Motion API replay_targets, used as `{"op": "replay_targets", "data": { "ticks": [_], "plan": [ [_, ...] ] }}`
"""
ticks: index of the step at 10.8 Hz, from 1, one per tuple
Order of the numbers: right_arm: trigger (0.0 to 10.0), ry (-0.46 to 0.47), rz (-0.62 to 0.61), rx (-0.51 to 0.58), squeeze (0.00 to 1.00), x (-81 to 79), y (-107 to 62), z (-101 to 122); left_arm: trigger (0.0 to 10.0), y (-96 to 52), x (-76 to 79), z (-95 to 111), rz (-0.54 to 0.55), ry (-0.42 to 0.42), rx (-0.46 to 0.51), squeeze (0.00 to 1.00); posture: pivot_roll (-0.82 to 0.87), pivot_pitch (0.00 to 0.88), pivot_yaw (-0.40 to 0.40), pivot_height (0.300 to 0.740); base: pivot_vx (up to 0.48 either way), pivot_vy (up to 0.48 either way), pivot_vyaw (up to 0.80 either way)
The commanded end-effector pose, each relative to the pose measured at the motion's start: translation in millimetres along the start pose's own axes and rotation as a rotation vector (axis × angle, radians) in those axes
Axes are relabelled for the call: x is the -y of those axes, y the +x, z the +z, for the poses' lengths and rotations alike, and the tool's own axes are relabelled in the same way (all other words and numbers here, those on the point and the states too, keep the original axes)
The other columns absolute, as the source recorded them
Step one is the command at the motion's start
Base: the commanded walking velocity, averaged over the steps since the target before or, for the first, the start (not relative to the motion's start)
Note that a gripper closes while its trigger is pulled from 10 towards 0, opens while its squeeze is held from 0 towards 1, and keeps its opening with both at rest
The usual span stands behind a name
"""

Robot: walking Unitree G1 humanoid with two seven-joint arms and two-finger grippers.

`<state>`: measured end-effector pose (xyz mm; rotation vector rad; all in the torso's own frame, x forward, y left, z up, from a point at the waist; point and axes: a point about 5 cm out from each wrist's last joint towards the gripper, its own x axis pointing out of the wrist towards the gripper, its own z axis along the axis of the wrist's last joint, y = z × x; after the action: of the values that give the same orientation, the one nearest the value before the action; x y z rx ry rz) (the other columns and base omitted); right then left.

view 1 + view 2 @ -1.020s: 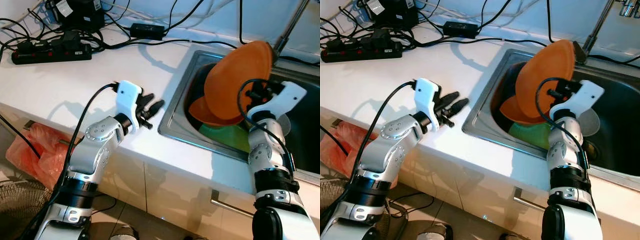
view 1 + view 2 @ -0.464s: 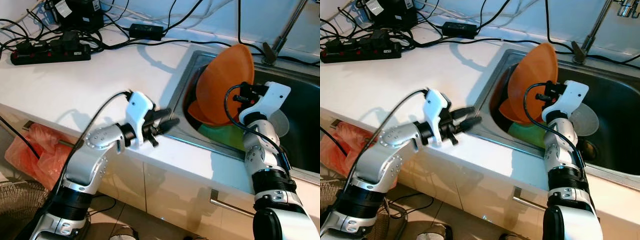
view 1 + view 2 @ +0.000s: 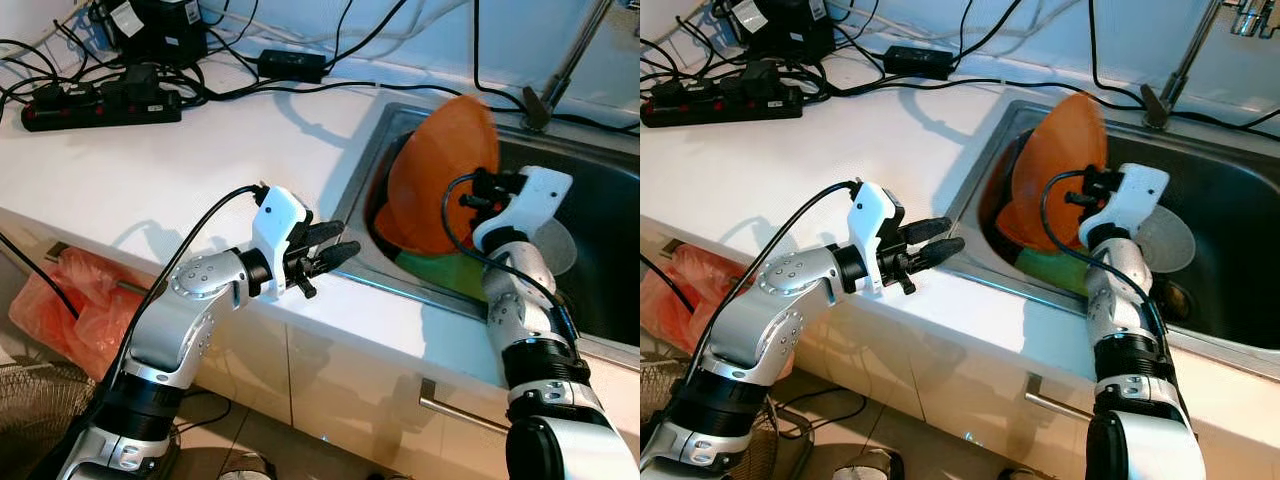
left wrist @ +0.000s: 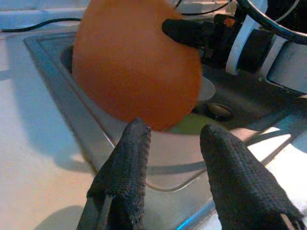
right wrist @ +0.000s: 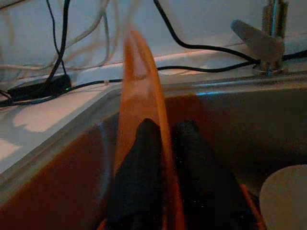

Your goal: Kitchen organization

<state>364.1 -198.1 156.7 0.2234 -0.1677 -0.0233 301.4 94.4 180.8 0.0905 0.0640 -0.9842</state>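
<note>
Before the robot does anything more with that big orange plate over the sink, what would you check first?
1. Grip on the round orange plate: ok. The right gripper is shut on its rim, one finger on each face.
2. Plate clear of the steel sink: ok. It is held on edge, above the dishes lying there.
3. Left gripper ready: ok. Its fingers are open, over the white counter's edge, pointing at the plate.
4. Path between left gripper and plate: ok, only the sink rim lies between.
5. Black cables near the sink: ok, lying behind the sink on the counter.
6. How firm the grip is: cannot tell.
</note>
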Motion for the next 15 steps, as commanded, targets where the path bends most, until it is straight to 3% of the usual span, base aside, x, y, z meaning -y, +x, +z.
{"op": "replay_targets", "data": {
  "ticks": [1,2,3,4,7,10,11,13,15],
  "plan": [
    [10.0,-0.002,-0.001,-0.032,1.00,-0.1,-3.2,-10,10.0,0.6,5.0,3,-0.027,0.008,0.007,0.00,0.23,0.092,-0.021,0.740,0.000,0.000,0.00],
    [10.0,0.000,0.000,-0.030,0.96,-0.9,-3.1,-10,10.0,0.3,4.4,3,-0.024,0.009,0.006,0.00,0.23,0.089,-0.020,0.740,0.000,0.000,0.00],
    [10.0,-0.002,0.001,-0.025,0.00,-1.7,-2.2,-9,10.0,0.1,4.2,3,-0.022,0.009,0.006,0.00,0.23,0.088,-0.020,0.740,0.000,0.000,0.00],
    [10.0,-0.001,-0.002,-0.016,0.00,-1.7,-1.0,-6,10.0,0.2,3.8,3,-0.018,0.009,0.007,0.00,0.23,0.088,-0.021,0.740,0.000,0.000,0.00],
    [10.0,-0.001,-0.047,0.148,0.00,1.8,5.3,26,10.0,1.2,-6.9,9,0.092,0.016,0.061,0.00,0.22,0.096,-0.022,0.740,0.000,0.000,0.00],
    [10.0,-0.043,0.003,0.285,0.00,-11.3,3.2,51,10.0,-0.4,-34.2,23,0.397,-0.011,0.225,0.00,0.21,0.102,-0.023,0.740,0.000,0.000,0.00],
    [10.0,-0.075,0.047,0.300,0.00,-18.0,1.6,53,10.0,-4.6,-45.5,29,0.537,-0.004,0.279,0.00,0.20,0.106,-0.024,0.740,0.000,0.000,0.00],
    [10.0,-0.151,0.113,0.258,0.00,-27.4,-7.7,37,10.0,-12.9,-61.1,34,0.763,0.040,0.349,0.00,0.21,0.110,-0.025,0.740,0.000,0.000,0.00],
    [10.0,-0.161,0.123,0.239,0.00,-29.3,-15.0,28,10.0,-18.0,-67.0,33,0.860,0.058,0.381,0.00,0.20,0.112,-0.023,0.740,0.000,0.000,0.00]
  ]
}}
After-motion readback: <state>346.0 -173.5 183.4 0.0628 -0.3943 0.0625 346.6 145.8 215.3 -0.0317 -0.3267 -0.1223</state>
